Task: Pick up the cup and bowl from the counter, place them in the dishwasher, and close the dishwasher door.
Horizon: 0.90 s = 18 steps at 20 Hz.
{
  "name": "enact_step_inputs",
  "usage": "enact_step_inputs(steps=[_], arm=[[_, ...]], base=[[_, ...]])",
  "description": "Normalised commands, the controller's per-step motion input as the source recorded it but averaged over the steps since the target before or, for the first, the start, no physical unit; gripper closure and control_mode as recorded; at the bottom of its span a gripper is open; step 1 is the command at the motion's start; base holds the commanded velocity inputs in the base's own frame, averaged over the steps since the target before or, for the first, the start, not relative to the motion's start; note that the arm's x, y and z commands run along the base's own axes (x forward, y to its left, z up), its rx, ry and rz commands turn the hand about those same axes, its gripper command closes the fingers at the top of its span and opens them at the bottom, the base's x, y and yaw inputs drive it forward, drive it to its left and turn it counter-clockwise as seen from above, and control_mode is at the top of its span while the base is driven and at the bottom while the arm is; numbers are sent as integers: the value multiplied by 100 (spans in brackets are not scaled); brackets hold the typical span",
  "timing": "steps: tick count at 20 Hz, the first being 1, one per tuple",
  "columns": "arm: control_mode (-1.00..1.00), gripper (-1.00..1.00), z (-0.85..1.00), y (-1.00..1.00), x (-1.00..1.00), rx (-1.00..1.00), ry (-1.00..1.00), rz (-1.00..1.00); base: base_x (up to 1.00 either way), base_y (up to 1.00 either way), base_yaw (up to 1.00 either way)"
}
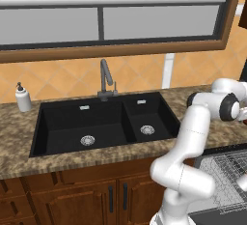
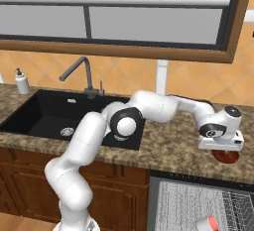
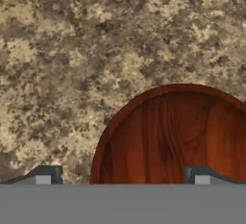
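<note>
The end effector (image 3: 122, 177) is seen with jaws spread wide, nothing held. It hangs just above the bowl (image 3: 175, 139), a reddish-brown wooden dish resting on the worktop (image 3: 72, 50). In the hand view one fingertip (image 3: 43, 176) lies over bare granite beside the rim, the other over the bowl's inside. In the right base view the bowl (image 2: 226, 155) sits near the worktop's front edge, above the open dishwasher (image 2: 198, 205); the cup (image 2: 207, 223) lies in its rack.

Reddish-brown wood-grain bowl (image 3: 178, 136) — speckled brown-and-tan counter (image 3: 72, 50) — black sink (image 1: 96, 122)
</note>
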Motion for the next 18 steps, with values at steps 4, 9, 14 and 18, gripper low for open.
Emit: enact_step_inputs(steps=[4, 9, 14, 18], arm=[[-100, -100, -25, -10, 9, 2, 1, 0], [-100, -100, -34, 16, 0, 2, 0, 0], [-100, -100, -14, 35, 0, 0, 0, 0], [-100, -100, -6, 15, 0, 0, 0, 0]], base=[[0, 0, 0], [0, 0, 0], [0, 0, 0], [0, 0, 0]])
